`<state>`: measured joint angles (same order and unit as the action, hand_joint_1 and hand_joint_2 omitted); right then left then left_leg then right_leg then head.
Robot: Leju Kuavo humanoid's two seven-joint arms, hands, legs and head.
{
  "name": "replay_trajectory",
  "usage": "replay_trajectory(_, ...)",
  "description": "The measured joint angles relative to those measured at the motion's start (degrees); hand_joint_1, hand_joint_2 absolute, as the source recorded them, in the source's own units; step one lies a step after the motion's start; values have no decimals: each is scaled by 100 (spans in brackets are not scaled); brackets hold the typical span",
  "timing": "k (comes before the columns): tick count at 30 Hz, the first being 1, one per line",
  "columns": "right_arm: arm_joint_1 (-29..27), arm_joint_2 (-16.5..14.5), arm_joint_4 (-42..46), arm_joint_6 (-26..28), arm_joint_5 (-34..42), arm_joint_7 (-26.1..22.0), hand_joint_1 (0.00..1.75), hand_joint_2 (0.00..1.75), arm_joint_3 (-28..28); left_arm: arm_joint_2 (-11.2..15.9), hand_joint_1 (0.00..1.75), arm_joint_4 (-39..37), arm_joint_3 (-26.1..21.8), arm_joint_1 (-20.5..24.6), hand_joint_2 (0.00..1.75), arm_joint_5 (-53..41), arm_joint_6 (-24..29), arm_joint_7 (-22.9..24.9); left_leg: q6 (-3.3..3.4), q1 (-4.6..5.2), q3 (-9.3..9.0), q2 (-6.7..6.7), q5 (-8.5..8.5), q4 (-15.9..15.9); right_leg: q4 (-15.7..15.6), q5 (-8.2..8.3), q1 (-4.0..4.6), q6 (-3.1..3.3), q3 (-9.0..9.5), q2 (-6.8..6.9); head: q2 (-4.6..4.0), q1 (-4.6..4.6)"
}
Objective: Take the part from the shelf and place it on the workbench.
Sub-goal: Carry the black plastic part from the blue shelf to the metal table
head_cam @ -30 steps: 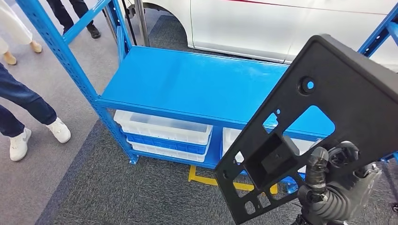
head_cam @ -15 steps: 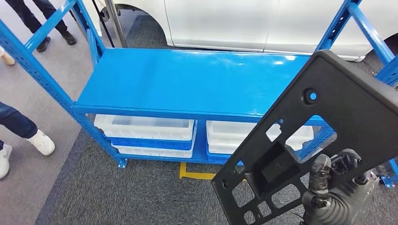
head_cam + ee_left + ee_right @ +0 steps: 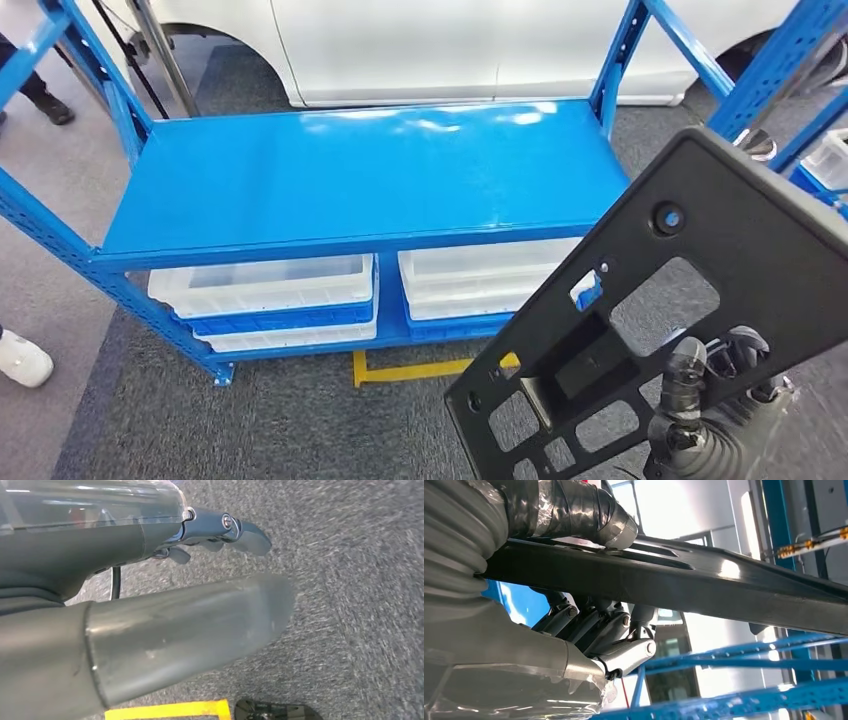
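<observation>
The part is a large flat black plastic panel (image 3: 690, 300) with several cut-outs, held up and tilted at the lower right of the head view. My right hand (image 3: 715, 420) grips it from below, thumb on its face. Up close in the right wrist view, the panel (image 3: 704, 587) is clamped between the taped thumb (image 3: 574, 510) and the fingers (image 3: 599, 630). My left hand (image 3: 165, 605) hangs over the grey carpet with its fingers apart and holds nothing. The blue shelf (image 3: 340, 180) stands in front of me, its top board bare.
White and blue bins (image 3: 270, 300) sit on the shelf's lower level. A white car (image 3: 430, 40) is parked behind the shelf. A yellow floor marking (image 3: 400, 370) lies before it. A person's white shoe (image 3: 20, 360) is at the left edge.
The whole view has swung to the right: shelf, bins and bystanders have slid left in the picture. The panel stays in my right hand at the same place in view.
</observation>
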<state>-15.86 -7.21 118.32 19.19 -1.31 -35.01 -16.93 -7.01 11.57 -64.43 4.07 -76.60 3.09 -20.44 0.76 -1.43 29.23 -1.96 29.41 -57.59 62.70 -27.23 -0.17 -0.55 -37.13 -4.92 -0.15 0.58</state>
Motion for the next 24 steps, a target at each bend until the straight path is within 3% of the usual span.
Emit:
replay_trajectory(2,-17,-19,-1,-16,22,-27,175,175,24,-5,0,1,-4,-16,0,11,-2,0,39,12,14,183,-30,28,629,-383,-9,-58,-266,326,0,17)
replay_trajectory(3,-26,-27,-2,-22,26,-38,175,175,37,-4,0,1,-9,-29,0,14,-3,0,44,21,19,281,-32,24,995,-549,-27,-85,-420,402,0,16)
replay_trajectory(4,-38,-31,-2,-26,28,-46,175,175,50,-3,0,1,-15,-37,0,16,-5,0,43,25,21,371,-28,19,1250,-625,-45,-106,-522,439,0,16)
replay_trajectory(5,-51,-33,-3,-27,28,-51,175,175,61,-2,0,1,-21,-37,0,16,-9,0,40,27,18,456,-21,17,1314,-597,-60,-121,-534,464,0,16)
replay_trajectory(6,-60,-34,-3,-28,28,-56,175,175,70,-1,0,1,-27,-29,0,17,-13,0,32,26,10,533,-12,16,1154,-470,-74,-128,-433,494,0,17)
replay_trajectory(8,-66,-44,-3,-30,26,-62,175,175,76,-3,0,1,-31,-9,0,17,-21,0,2,34,-23,661,18,11,392,-141,-69,-108,-4,697,0,18)
replay_trajectory(10,-68,-70,-2,-33,18,-73,175,175,76,-5,0,1,-32,3,0,16,-28,2,-56,64,-49,769,53,-2,-168,-5,-18,-28,277,899,0,15)
replay_trajectory(11,-72,-84,-1,-35,14,-78,175,175,77,-5,0,1,-32,7,0,16,-31,4,-85,81,-58,823,63,-1,-244,-19,12,16,297,929,0,13)
replay_trajectory(13,-96,-107,0,-37,10,-85,175,175,78,-5,0,1,-34,27,0,17,-33,10,-143,82,-77,900,85,4,-276,5,18,102,273,803,0,13)
replay_trajectory(15,-111,-132,2,-38,9,-89,175,175,78,-9,0,1,-34,39,0,17,-33,13,-192,58,-23,669,257,-177,-326,44,-9,195,275,680,0,12)
replay_trajectory(17,-112,-159,2,-42,9,-91,175,175,78,-12,0,1,-34,23,0,17,-33,16,-211,38,227,332,629,-777,-349,71,-18,263,267,558,0,10)
replay_trajectory(19,-118,-174,1,-46,15,-91,175,175,78,-9,0,1,-36,-4,0,16,-34,20,-217,35,545,237,900,-1466,-341,82,-6,287,247,404,0,9)
replay_trajectory(20,-121,-176,0,-47,18,-92,175,175,78,-9,0,1,-36,-11,0,15,-34,20,-216,35,611,227,881,-1591,-331,85,-3,289,241,320,0,9)
replay_trajectory(21,-123,-176,-1,-48,22,-92,175,175,78,-9,0,1,-36,-13,0,15,-34,20,-209,33,575,215,742,-1490,-317,87,-2,288,238,234,0,10)
replay_trajectory(22,-123,-176,0,-48,25,-92,175,175,78,-9,0,1,-36,-12,0,15,-33,20,-196,30,445,176,523,-1186,-298,86,-3,284,238,150,0,10)
replay_trajectory(24,-121,-181,0,-48,26,-91,175,175,78,-3,0,1,-37,-13,0,15,-32,20,-155,21,130,-68,180,-452,-245,83,-4,257,216,-2,0,11)
